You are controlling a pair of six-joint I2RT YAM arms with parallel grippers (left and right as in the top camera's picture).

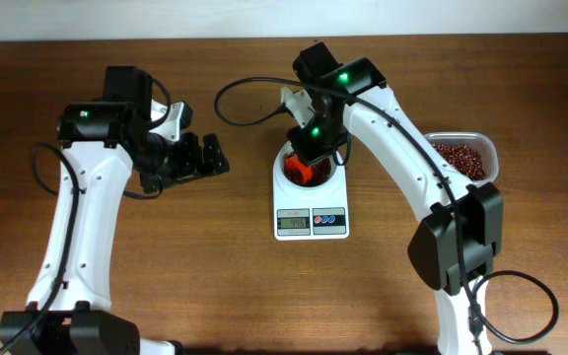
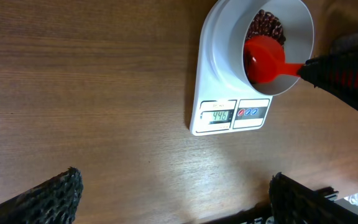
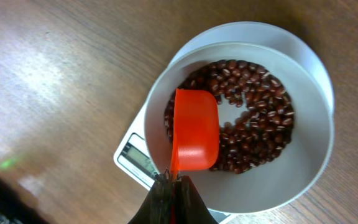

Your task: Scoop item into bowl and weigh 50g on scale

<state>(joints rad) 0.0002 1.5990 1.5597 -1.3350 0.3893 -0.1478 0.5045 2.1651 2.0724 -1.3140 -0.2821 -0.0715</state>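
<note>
The white bowl (image 1: 325,182) stands on the white scale (image 1: 311,223), whose display shows digits. Dark red-brown beans (image 3: 253,118) lie in the bowl (image 3: 303,162). My right gripper (image 3: 173,186) is shut on the handle of a red scoop (image 3: 194,130), which hangs turned over above the bowl. The scoop (image 2: 265,59), bowl (image 2: 297,25) and scale (image 2: 232,115) also show in the left wrist view. My left gripper (image 1: 205,158) is open and empty, hovering left of the scale.
A clear plastic tub (image 1: 463,156) holding more beans stands at the right, beyond my right arm. A black cable loops behind the scale (image 1: 249,99).
</note>
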